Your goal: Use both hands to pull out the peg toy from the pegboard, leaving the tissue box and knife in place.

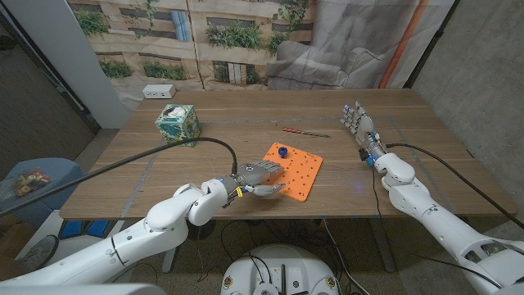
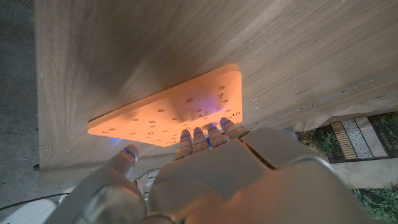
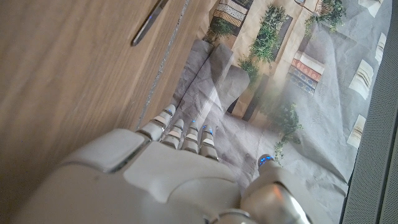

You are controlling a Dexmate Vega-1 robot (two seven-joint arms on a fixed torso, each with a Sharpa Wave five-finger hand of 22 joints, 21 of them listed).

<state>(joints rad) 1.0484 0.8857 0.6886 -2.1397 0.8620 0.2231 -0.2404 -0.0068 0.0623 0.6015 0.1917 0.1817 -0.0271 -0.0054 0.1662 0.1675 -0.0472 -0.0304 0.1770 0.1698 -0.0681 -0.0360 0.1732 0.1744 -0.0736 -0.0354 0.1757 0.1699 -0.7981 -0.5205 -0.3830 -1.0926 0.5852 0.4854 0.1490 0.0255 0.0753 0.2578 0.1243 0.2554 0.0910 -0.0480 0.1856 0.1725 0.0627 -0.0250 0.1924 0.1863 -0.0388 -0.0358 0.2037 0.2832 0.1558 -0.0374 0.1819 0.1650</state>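
Left hand [image 1: 260, 177] is down on the near-left edge of the orange pegboard [image 1: 299, 174], fingers [image 2: 202, 135] lying on the board's rim and the thumb apart from them, with nothing gripped as far as I can see. Right hand [image 1: 359, 124] is way off on the right side of the table [image 1: 205, 180], fingers spread, holding nothing, well apart from the board. Pegboard sits a bit tilted near the table's front edge, with lots of bare wood around it on the right and behind. The peg toy [image 1: 282, 152] is a small blue knob standing in the board's far-left corner, untouched. Knife [image 1: 304, 131] lies just behind the board, thin with a reddish handle. Green tissue box [image 1: 178, 124] is further left, well clear.
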